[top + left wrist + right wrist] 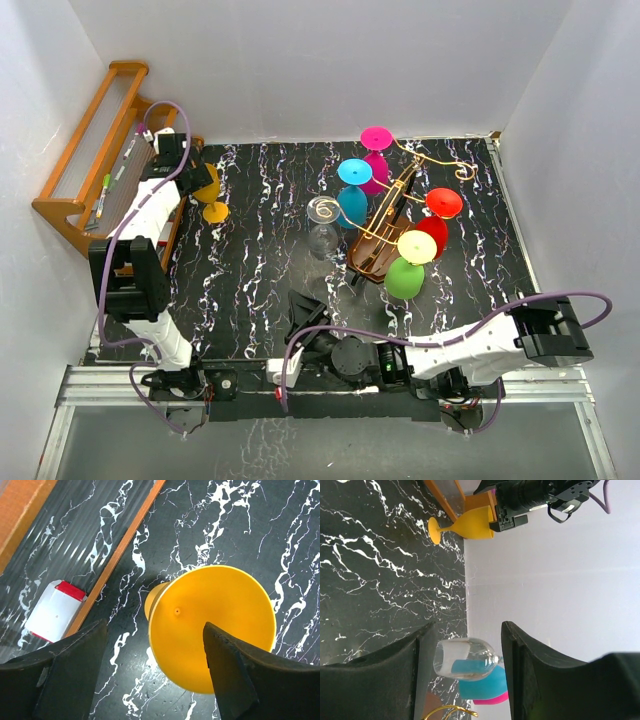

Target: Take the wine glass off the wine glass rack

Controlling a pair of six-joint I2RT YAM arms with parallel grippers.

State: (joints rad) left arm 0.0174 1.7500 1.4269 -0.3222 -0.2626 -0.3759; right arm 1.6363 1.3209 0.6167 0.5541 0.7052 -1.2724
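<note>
My left hand (pixel 154 625) is wide open and grips nothing, its fingers either side of one edge of the rim of the yellow wine glass (pixel 215 605) on the tabletop (pixel 225 520) beside the shelf (pixel 20 510), well apart from the rack (pixel 385 235); the glass looks light, stiff and slippery, best taken at the stem.

You work on a glossy black table (pixel 250 290) with white marble-like veining; it throws reflections. The rack (pixel 385 225) has a smooth brown wooden body, and its wire (pixel 445 165) is thin gold-coloured metal with a shine. The shelf (pixel 90 150) at far left is orange-brown wood with a smooth, light sheen. Treat the yellow glass (pixel 210 625) as opaque, smooth and plastic-looking, with a soft sheen. The clear glass (pixel 465 659) is transparent and glossy. The blue glass (pixel 352 205), red glass (pixel 432 235) and green glass (pixel 404 280) are opaque and look smooth. The left fingers (pixel 235 675) and right fingers (pixel 420 665) are matt black. The walls (pixel 320 60) are matt white. The rail (pixel 90 385) along the near edge is bare silver metal.
</note>
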